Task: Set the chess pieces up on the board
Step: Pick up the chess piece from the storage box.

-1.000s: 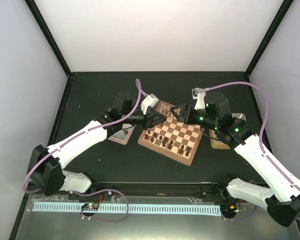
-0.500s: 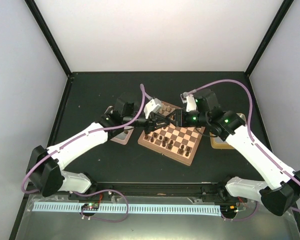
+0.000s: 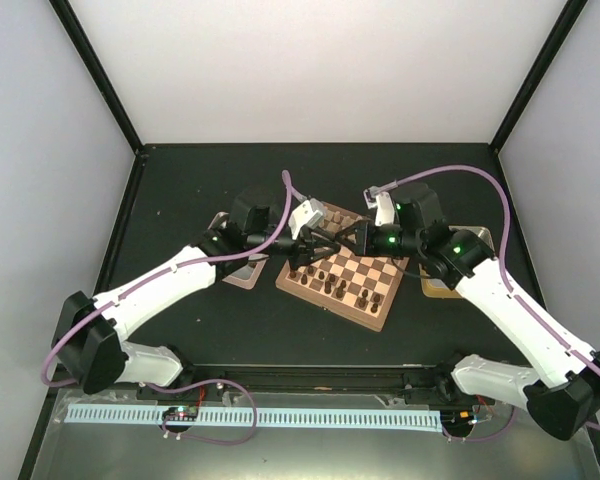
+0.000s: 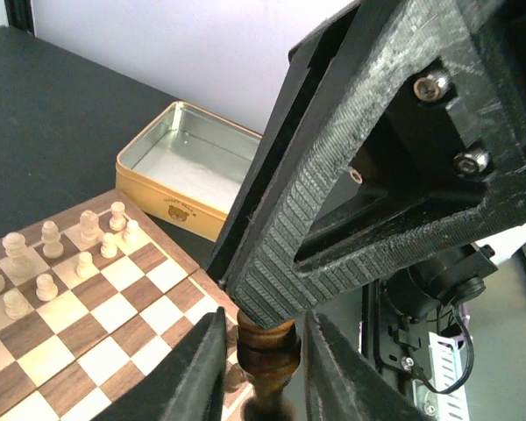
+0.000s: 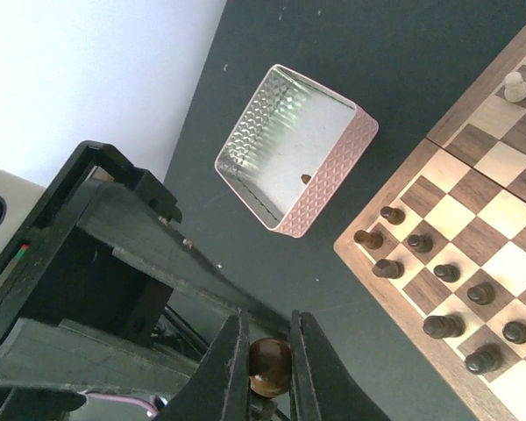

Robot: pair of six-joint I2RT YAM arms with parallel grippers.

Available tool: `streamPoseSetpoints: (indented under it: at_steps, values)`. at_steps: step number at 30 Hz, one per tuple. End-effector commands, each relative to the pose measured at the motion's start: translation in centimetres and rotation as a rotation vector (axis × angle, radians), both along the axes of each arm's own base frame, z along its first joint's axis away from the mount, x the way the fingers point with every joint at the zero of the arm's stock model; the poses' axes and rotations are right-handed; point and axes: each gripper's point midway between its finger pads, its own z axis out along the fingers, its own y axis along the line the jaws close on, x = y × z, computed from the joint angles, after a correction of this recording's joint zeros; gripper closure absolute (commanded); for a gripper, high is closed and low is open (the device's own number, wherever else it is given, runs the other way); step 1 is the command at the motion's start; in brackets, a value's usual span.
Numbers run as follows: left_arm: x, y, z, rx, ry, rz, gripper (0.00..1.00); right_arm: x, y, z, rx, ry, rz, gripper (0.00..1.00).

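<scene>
Above the far left corner of the board (image 3: 380, 310) my two grippers meet tip to tip. My right gripper (image 5: 268, 323) (image 3: 344, 238) is shut on the round head of a dark brown chess piece (image 5: 269, 367). In the left wrist view the same chess piece (image 4: 267, 346) stands between the fingers of my left gripper (image 4: 265, 320) (image 3: 325, 241), with a slim gap on each side. Its head is under the right gripper's ribbed finger (image 4: 333, 202). Several dark chess pieces (image 5: 443, 298) (image 3: 325, 280) stand on the board's near-left squares.
A pink tray (image 5: 333, 189) (image 3: 242, 272) lies left of the board with one small dark piece (image 5: 305, 178) in it. A yellow tin (image 4: 171, 197) (image 3: 442, 285) sits to the right. Cream chessmen (image 4: 44, 254) stand on the board's far side.
My right gripper has moved left to the left gripper and closed on the head of the piece it holds. The left gripper has eased slightly around the piece.
</scene>
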Motion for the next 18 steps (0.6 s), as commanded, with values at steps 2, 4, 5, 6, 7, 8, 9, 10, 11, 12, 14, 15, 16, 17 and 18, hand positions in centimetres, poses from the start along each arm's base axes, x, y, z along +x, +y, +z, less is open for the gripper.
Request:
streamPoseSetpoints:
  at_steps: [2,4,5,6,7,8,9,10,11,12,14,15,16,17,18]
  values:
    - [-0.1,0.1,3.6,-0.074,-0.048,0.026,0.70,-0.1,0.3,2.5,0.129,-0.038,-0.033,0.98]
    - [-0.3,0.5,4.7,-0.099,-0.060,0.043,0.73,0.2,0.0,2.9,0.153,-0.049,-0.071,0.98]
    - [-0.2,0.6,4.7,-0.102,-0.060,0.052,0.77,0.5,-0.3,3.0,0.157,-0.054,-0.097,0.98]
    - [-0.1,0.7,4.5,-0.098,-0.062,0.062,0.80,0.8,-0.7,3.0,0.154,-0.063,-0.126,0.98]
    - [0.1,0.8,4.1,-0.090,-0.058,0.075,0.83,1.2,-1.2,3.0,0.144,-0.073,-0.164,0.98]
    - [0.2,0.9,3.9,-0.083,-0.054,0.087,0.86,1.6,-1.7,2.9,0.133,-0.085,-0.202,0.98]
    - [0.4,1.0,3.5,-0.072,-0.048,0.101,0.88,1.9,-2.3,3.0,0.120,-0.102,-0.234,0.98]
    - [0.6,1.1,3.0,-0.059,-0.039,0.118,0.90,2.3,-2.8,2.9,0.105,-0.116,-0.265,0.98]
    - [0.8,1.3,2.6,-0.047,-0.031,0.134,0.91,2.5,-3.3,2.7,0.088,-0.126,-0.289,0.98]
    - [0.9,1.4,2.4,-0.041,-0.027,0.148,0.92,2.7,-3.6,2.5,0.074,-0.129,-0.306,0.98]
    - [1.1,1.5,1.9,-0.029,-0.008,0.162,0.90,2.9,-3.5,2.0,0.067,-0.123,-0.308,0.98]
    - [1.2,1.6,1.8,-0.027,0.003,0.170,0.84,2.9,-3.4,1.8,0.071,-0.115,-0.303,0.98]
    - [1.3,1.6,1.6,-0.026,0.019,0.182,0.79,2.8,-3.3,1.7,0.079,-0.107,-0.303,0.98]
    - [1.4,1.7,1.6,-0.027,0.037,0.194,0.74,2.9,-3.2,1.7,0.087,-0.102,-0.306,0.98]
    - [1.6,1.7,1.6,-0.033,0.062,0.210,0.68,2.9,-3.2,1.7,0.098,-0.097,-0.312,0.98]
